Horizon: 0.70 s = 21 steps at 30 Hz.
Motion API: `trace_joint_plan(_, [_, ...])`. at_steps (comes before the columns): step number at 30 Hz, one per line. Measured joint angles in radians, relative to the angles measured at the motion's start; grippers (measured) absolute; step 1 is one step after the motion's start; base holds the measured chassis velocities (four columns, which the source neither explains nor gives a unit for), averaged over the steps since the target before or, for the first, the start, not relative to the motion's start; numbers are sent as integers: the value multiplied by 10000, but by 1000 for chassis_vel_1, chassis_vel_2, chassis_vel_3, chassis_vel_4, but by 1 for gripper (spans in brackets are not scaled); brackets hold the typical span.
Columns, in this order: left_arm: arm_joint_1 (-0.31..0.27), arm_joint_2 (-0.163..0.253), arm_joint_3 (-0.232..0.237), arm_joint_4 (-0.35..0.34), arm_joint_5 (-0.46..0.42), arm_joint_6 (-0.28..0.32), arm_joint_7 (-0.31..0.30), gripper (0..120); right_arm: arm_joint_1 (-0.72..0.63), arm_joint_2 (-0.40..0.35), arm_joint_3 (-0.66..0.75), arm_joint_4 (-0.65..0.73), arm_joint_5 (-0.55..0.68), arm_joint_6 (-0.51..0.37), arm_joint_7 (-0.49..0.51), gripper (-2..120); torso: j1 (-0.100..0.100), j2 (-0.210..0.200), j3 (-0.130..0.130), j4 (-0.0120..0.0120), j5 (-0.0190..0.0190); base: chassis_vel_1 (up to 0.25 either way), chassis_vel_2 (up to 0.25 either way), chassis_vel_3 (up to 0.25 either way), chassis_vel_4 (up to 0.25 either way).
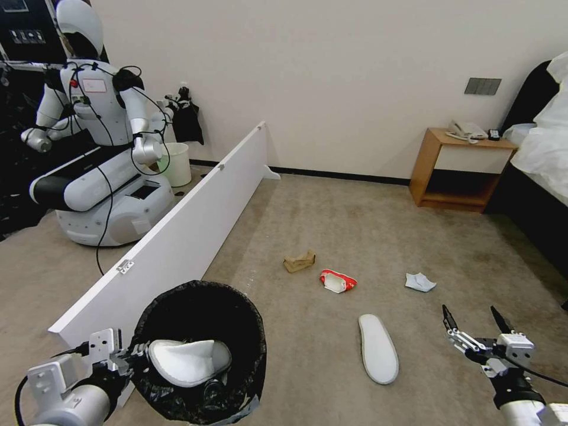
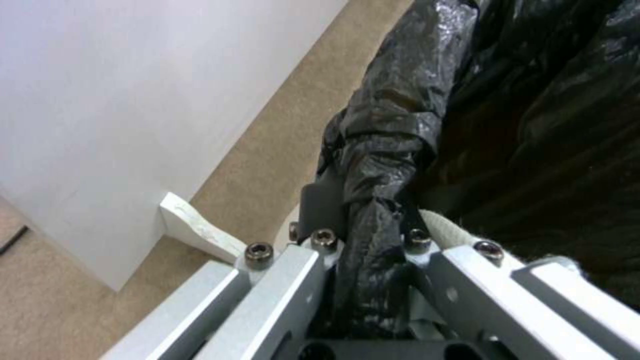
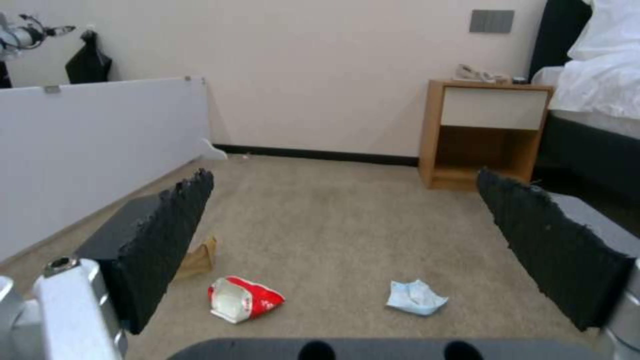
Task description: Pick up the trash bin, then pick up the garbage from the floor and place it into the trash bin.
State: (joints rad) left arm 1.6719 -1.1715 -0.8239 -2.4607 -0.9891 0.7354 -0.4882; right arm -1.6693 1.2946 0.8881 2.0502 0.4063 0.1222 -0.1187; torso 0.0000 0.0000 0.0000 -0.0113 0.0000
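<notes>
Left gripper (image 1: pixel 127 355) clamps trash bin (image 1: pixel 198 349) rim; right gripper (image 1: pixel 476 322) spread wide near slipper (image 1: pixel 377 348); best descend straight, straddle its narrow width.

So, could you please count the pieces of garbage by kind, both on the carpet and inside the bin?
White slippers: 2, one on the carpet, one inside the trash bin
Brown paper scrap: 1
Red-white packet: 1
Pale blue mask: 1
Total: 5

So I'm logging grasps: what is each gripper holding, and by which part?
The left gripper holds the trash bin by its bag-covered rim, jaws shut on it. The right gripper holds nothing, jaws open.
</notes>
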Motion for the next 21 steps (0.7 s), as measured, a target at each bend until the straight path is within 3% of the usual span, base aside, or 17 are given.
trace_joint_plan(21, [-27,3,10,1,23,0,34,1,46,-17,-18,-45,62,-19,-46,100,0,0,0,0,0,-6,7,7,-5])
